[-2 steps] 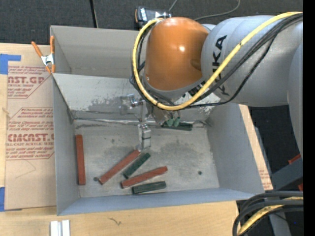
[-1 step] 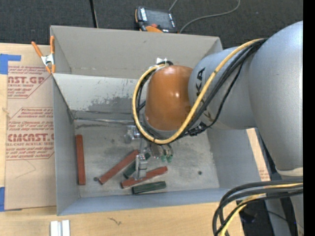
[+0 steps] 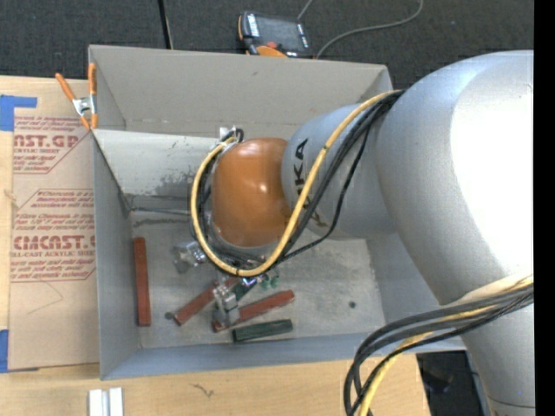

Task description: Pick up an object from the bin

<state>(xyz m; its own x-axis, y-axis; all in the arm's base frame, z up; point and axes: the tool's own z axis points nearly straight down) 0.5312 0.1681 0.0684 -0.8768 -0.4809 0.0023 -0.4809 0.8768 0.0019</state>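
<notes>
- Reaching into the grey metal bin (image 3: 113, 232) from the right, the arm sets its hand (image 3: 227, 305) low near the bin floor, close to the front wall and beneath the orange wrist cover (image 3: 247, 189).
- Whether the hand is open or closed cannot be told, since the wrist and cables hide most of it; nothing can be seen gripped.
- Three things lie closest to the hand: a short reddish stick (image 3: 195, 307) just to its left, a second reddish stick (image 3: 269, 302) just to its right, and a dark green stick (image 3: 260, 329) just in front, along the front wall.
- I cannot tell which of the two reddish sticks the hand is going for; it sits between their near ends.
- A long reddish-brown bar (image 3: 140, 280) lies well apart by the left wall, and a small grey metal piece (image 3: 184, 254) sits behind the short stick.
- By my judgement the approach is largely made, while the grasp is unconfirmed and the lift is not yet done: every thing lies on the bin floor.
</notes>
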